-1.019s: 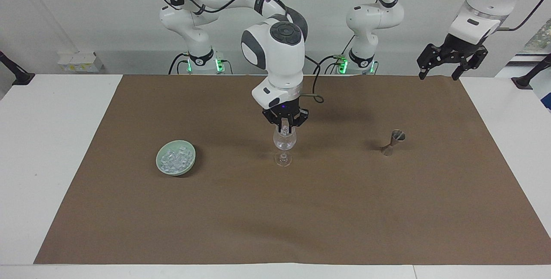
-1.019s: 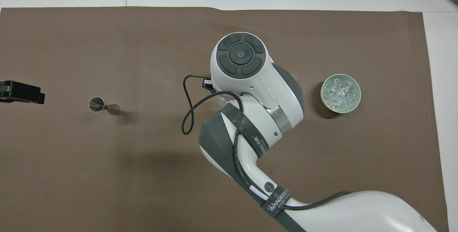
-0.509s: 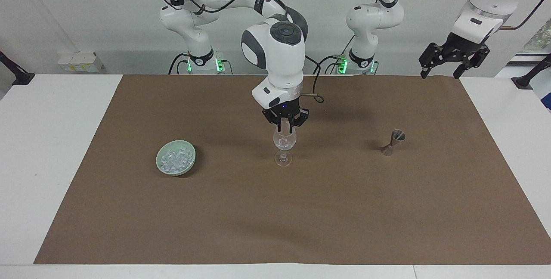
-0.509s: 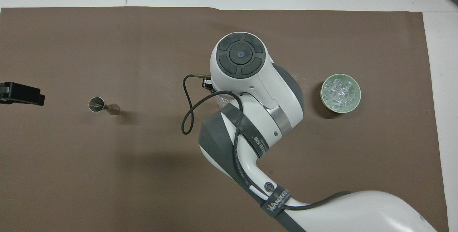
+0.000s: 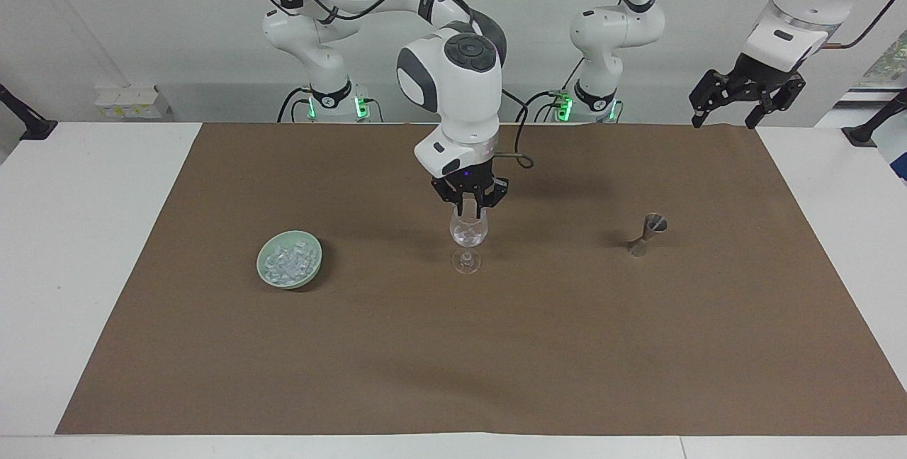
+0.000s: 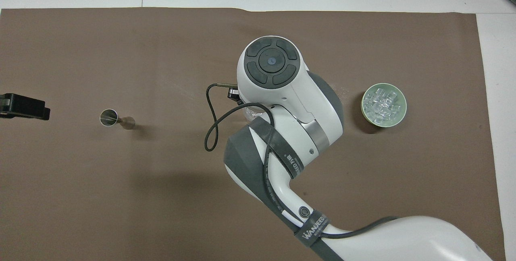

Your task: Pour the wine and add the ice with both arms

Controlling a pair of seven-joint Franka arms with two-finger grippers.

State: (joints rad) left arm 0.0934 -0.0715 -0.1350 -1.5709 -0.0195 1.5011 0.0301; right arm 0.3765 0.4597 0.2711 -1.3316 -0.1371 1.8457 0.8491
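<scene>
A clear stemmed glass [image 5: 468, 236] stands mid-table on the brown mat, with a few chunks of ice [image 5: 466, 235] in its bowl. My right gripper [image 5: 470, 210] hangs just over its rim, part open, with nothing between its fingertips. In the overhead view the right arm covers all but a sliver of the glass [image 6: 250, 112]. A heap of ice [image 5: 287, 261] fills a pale green bowl [image 5: 312, 271] toward the right arm's end, and the ice [image 6: 383, 103] shows in the overhead view too. My left gripper [image 5: 744, 106] waits open, raised over the mat's edge [image 6: 24, 106]. No wine is in view.
A small metal jigger [image 5: 646, 234] stands on the mat toward the left arm's end, level with the glass; from overhead the jigger [image 6: 109, 117] shows its round mouth. The brown mat [image 5: 453, 360] covers most of the white table.
The ice chunk held at the glass rim by my right gripper has dropped into the glass. The right gripper has stayed at the same height. The left gripper kept its height.
</scene>
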